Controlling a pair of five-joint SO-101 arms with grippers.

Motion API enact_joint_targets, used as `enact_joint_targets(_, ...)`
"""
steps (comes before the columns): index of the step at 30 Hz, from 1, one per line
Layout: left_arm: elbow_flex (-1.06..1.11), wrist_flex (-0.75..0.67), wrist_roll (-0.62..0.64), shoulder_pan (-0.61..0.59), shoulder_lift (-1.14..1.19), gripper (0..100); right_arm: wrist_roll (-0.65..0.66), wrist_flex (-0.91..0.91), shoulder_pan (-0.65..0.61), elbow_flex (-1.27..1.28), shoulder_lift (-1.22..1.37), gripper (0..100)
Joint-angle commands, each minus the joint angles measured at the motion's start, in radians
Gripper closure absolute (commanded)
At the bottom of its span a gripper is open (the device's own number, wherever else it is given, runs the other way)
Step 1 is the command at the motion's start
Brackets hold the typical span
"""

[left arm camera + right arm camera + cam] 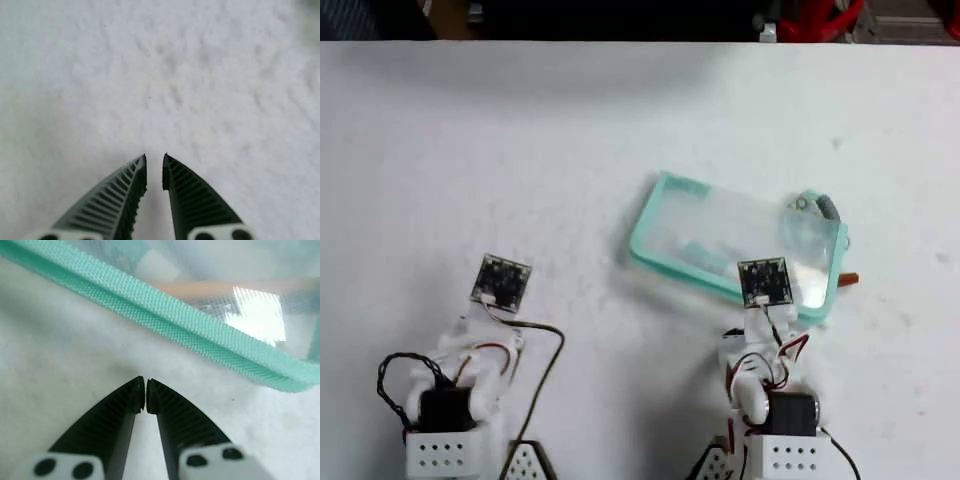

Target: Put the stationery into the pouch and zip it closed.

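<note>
The pouch (638, 240) is lying flat on the table (520, 150), its clear face up and its green edge (165, 305) turned toward the arms. Something orange (200, 287), perhaps a pencil, is showing through the clear wall, and an orange tip (848, 278) is poking out past the pouch's end, so the opening is probably sitting there, not yet zipped.

The right gripper (145, 385) is hovering just beside the pouch's near edge with its fingertips pressed together and nothing between them. From there it looks placed to pin the pouch or work toward the zip.

The left gripper (154, 160) is hanging over bare table well apart from the pouch, its fingers nearly together with a thin gap, holding nothing. It seems to be idling there.
</note>
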Motion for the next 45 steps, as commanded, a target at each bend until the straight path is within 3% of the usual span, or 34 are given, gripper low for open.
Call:
enact_joint_targets(1,-0.002,0.008,-0.005,-0.005,-0.004,92,-0.003,0.001,0.005,0.005,-0.004,98.0)
enact_joint_targets(45,-0.002,0.008,-0.005,-0.001,-0.004,92,-0.003,0.001,-0.010,0.005,-0.004,97.8)
